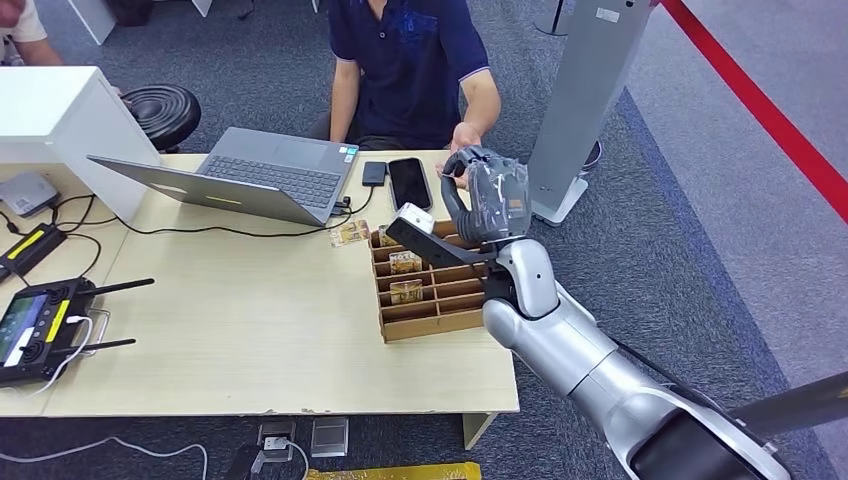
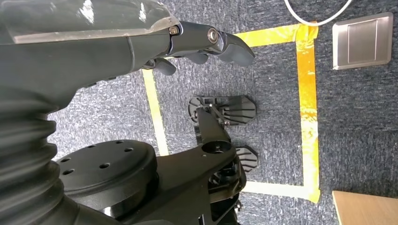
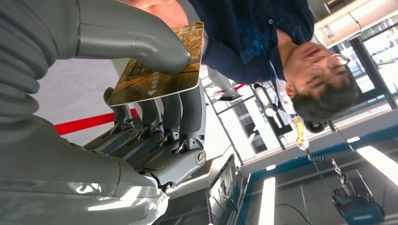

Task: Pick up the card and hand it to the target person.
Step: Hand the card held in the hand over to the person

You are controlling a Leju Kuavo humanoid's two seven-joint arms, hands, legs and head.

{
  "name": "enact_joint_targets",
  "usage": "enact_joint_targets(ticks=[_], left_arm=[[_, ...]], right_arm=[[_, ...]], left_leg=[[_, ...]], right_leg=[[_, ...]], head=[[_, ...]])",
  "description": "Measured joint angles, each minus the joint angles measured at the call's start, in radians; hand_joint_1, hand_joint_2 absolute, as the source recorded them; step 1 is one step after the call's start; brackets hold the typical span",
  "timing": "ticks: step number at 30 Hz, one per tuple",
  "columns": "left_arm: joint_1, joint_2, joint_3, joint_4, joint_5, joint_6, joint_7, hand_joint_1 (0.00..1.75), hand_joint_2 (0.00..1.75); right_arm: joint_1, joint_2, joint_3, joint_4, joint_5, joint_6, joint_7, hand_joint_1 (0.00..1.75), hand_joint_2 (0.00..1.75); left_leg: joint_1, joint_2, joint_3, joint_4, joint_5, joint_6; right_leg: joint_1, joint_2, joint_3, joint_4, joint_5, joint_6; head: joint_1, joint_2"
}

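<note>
Step in hand: handover, judged near its end.
Right hand [image 1: 487,195]: raised over table's far edge [image 1: 440,152], thumb and fingers pinching card [image 3: 157,65], extended toward person [image 1: 410,60].
Person's hand [image 1: 462,138]: just beside right hand, contact not discernible.
Left hand [image 2: 155,44]: hanging above carpet, fingers loosely curled, holding nothing.
Next move, judged: pinch eased once card taken.
Edges: wooden organiser [image 1: 432,285] below forearm; grey stand [image 1: 585,100] near; open room rightward.
</note>
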Motion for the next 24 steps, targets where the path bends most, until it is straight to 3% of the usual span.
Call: enact_joint_targets(ticks=[10,14,18,24], left_arm=[[0.001,-0.002,0.0,0.0,0.005,0.0,-0.004,0.0,1.75],[0.001,-0.002,0.0,0.0,0.004,-0.006,-0.008,0.0,1.75],[0.002,-0.002,-0.001,0.0,0.002,-0.009,-0.014,0.0,0.0],[0.002,-0.002,-0.001,0.0,0.006,0.0,-0.009,0.0,0.0]], right_arm=[[-0.02,0.04,0.0,0.092,0.001,-0.001,-0.001,1.4,1.75],[-0.023,0.049,0.0,0.116,0.0,0.0,-0.001,0.0,1.75],[-0.028,0.055,0.001,0.135,-0.008,0.0,-0.001,0.0,1.75],[-0.03,0.057,0.002,0.152,-0.019,0.0,0.004,0.0,1.75]], left_leg=[[0.0,0.0,0.0,0.0,0.0,0.0],[0.0,0.0,0.0,0.0,0.0,0.0],[0.0,0.0,0.0,0.0,0.0,0.0],[0.0,0.0,0.0,0.0,0.0,0.0]], right_leg=[[0.0,0.0,0.0,0.0,0.0,0.0],[0.0,0.0,0.0,0.0,0.0,0.0],[0.0,0.0,0.0,0.0,0.0,0.0],[0.0,0.0,0.0,0.0,0.0,0.0]], head=[[0.0,0.0],[0.0,0.0],[0.0,0.0],[0.0,0.0]])
